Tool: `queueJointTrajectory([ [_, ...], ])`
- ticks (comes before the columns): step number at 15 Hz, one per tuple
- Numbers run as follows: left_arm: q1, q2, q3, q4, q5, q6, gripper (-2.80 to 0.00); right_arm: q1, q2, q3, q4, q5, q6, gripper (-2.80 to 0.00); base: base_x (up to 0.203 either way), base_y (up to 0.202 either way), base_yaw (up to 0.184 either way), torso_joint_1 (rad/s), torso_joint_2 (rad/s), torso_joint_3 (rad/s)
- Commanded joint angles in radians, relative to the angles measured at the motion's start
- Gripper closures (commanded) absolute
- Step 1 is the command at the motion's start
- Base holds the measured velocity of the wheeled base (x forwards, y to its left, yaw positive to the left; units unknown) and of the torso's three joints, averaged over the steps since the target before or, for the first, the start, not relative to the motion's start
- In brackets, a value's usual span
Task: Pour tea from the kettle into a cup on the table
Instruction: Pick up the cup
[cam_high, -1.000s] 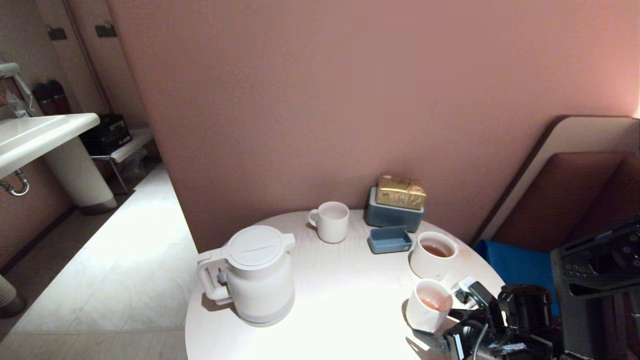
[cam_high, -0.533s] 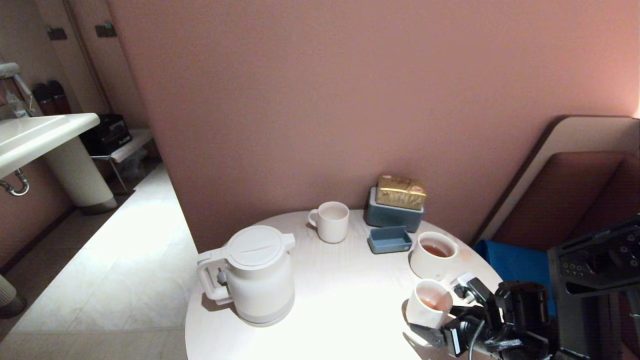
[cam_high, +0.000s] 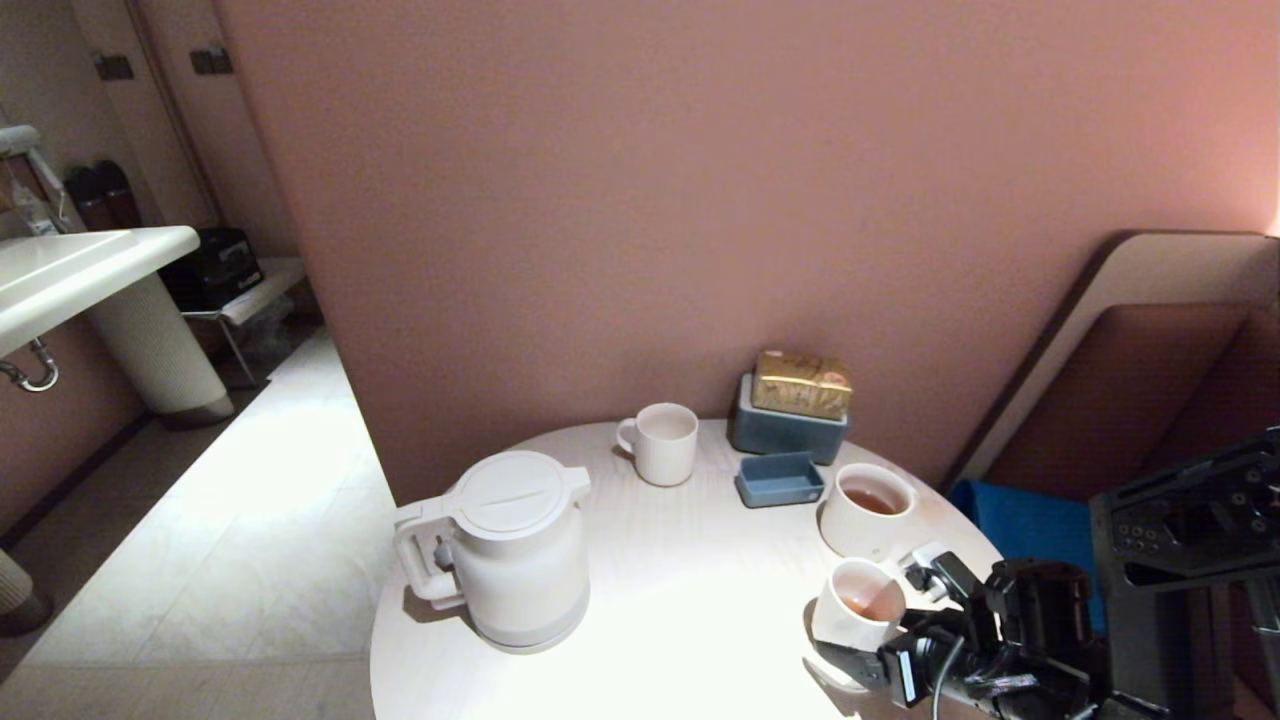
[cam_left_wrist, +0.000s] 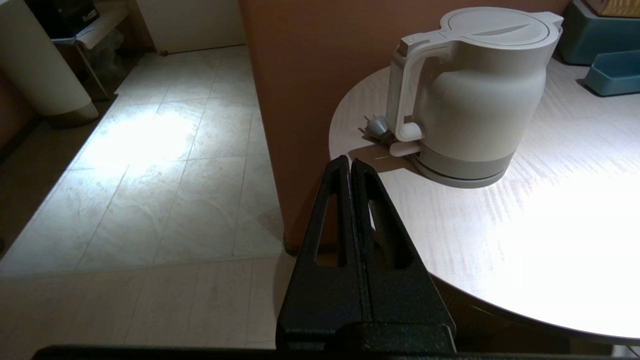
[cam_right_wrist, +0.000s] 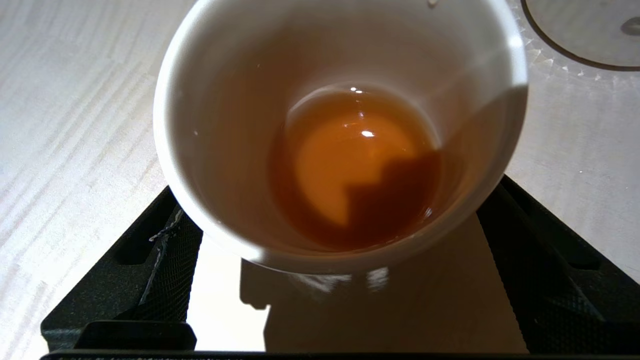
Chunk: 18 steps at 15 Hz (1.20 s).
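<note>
The white kettle (cam_high: 515, 550) (cam_left_wrist: 475, 90) stands at the left of the round white table (cam_high: 680, 560), lid on, handle turned to the table's left edge. The small white cup (cam_high: 856, 605) (cam_right_wrist: 220, 125) sits at the front right with a shallow pool of reddish-brown tea (cam_right_wrist: 350, 160) in it. My right gripper (cam_high: 870, 614) is open around that cup, one black finger (cam_right_wrist: 150, 240) on each side below the rim; its tips are hidden under the cup. My left gripper (cam_left_wrist: 349, 162) hangs shut and empty just off the table's left edge, short of the kettle's handle.
A handled white mug (cam_high: 662, 443) stands at the back. A wider white cup with tea (cam_high: 866, 510) sits just behind the small cup. A blue tray (cam_high: 779, 478) and a blue box with a gold packet (cam_high: 802, 384) are by the wall. My black right arm is at right.
My right gripper has barely moved, its fingers still on both sides of the small cup. Cup, kettle and left arm have stayed put.
</note>
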<state>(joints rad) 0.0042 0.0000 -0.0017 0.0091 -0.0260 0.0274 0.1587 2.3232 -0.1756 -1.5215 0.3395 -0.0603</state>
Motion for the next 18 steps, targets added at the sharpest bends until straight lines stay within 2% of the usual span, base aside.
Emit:
queueJointTrajectory([
  [1, 0.0, 0.0, -0.001, 0.0, 0.0, 0.0, 0.0, 0.001, 0.007, -0.007, -0.032, 0.001, 0.002, -2.8, 0.0, 0.0, 0.0, 0.0, 0.0, 0.0],
  [6, 0.0, 0.001, 0.0, 0.0, 0.0, 0.001, 0.0, -0.002, 0.013, -0.031, -0.034, -0.03, 0.021, -2.8, 0.0, 0.0, 0.0, 0.0, 0.0, 0.0],
  [18, 0.0, 0.001, 0.0, 0.0, 0.0, 0.0, 0.0, -0.002, 0.009, -0.047, -0.035, -0.034, 0.043, -2.8, 0.0, 0.0, 0.0, 0.0, 0.0, 0.0],
])
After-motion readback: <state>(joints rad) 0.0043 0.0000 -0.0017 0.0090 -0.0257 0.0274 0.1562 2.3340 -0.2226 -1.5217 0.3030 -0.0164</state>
